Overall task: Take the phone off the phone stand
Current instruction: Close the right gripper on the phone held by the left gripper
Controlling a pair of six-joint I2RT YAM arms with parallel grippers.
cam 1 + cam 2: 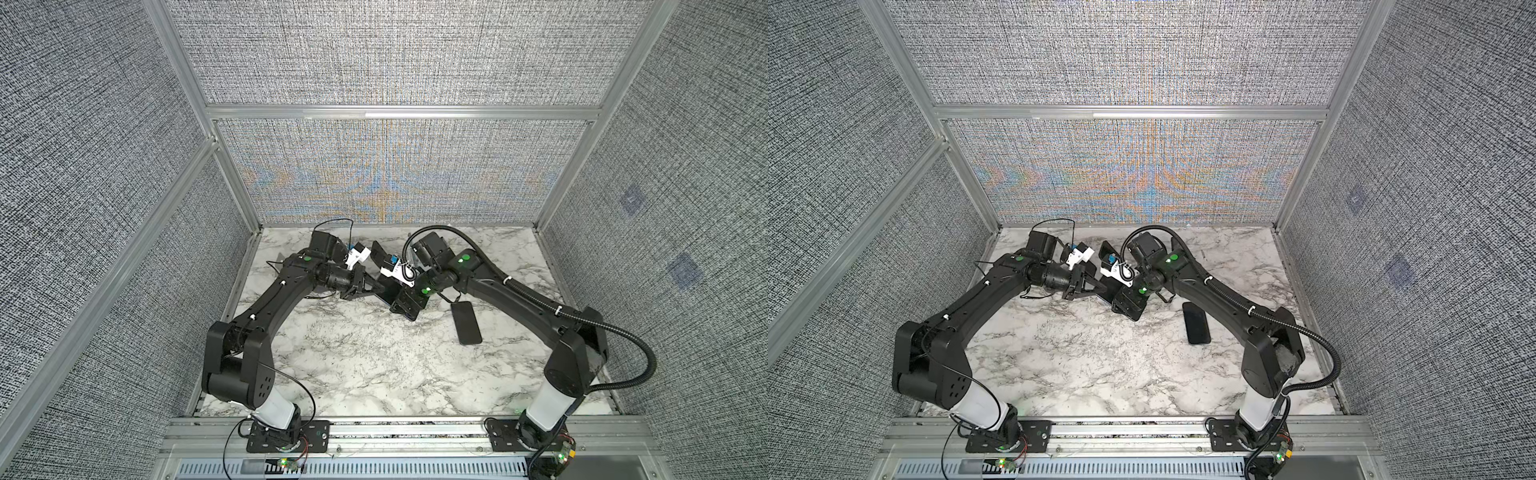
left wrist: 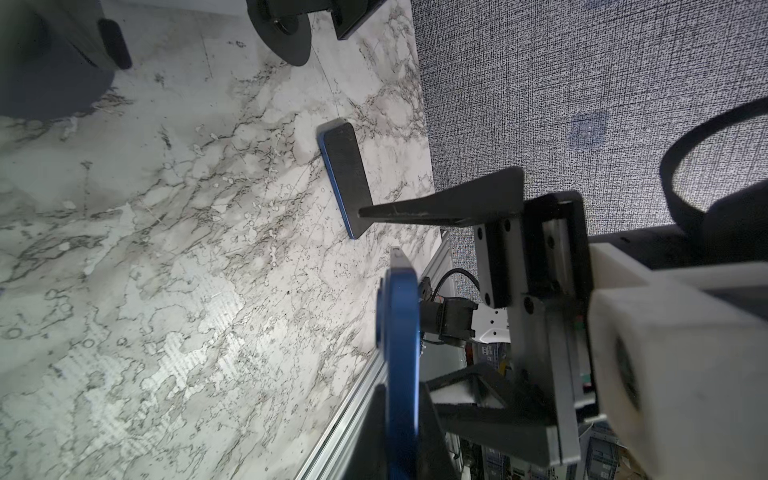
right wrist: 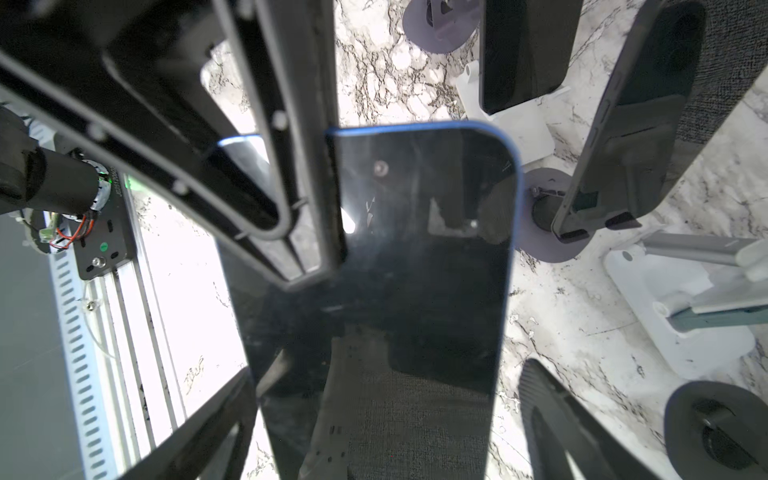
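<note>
Currently, the left gripper point(image 1: 372, 286) is clamped on a side edge of the blue-rimmed, black-glass rectangular phone point(image 3: 419, 270), which sits between both arms over the white marble-pattern tabletop point(image 1: 353, 365), while the right gripper point(image 3: 386, 365) straddles it with its jaws apart.

You had no text, brand or number that could be read in any view. The one line of small print ran along the motor housing point(image 3: 114, 183) in the right wrist view, and it was too blurred for you to make out. The round green stickers point(image 1: 464, 260) on the arm joints were plain dots, as was the one on the black base plate point(image 3: 120, 232). The faint bluish patches point(image 1: 631, 200) on the side wall showed a pale mark too dim to read, and the phone point(image 3: 419, 257) gave you only reflections on its dark glass
</note>
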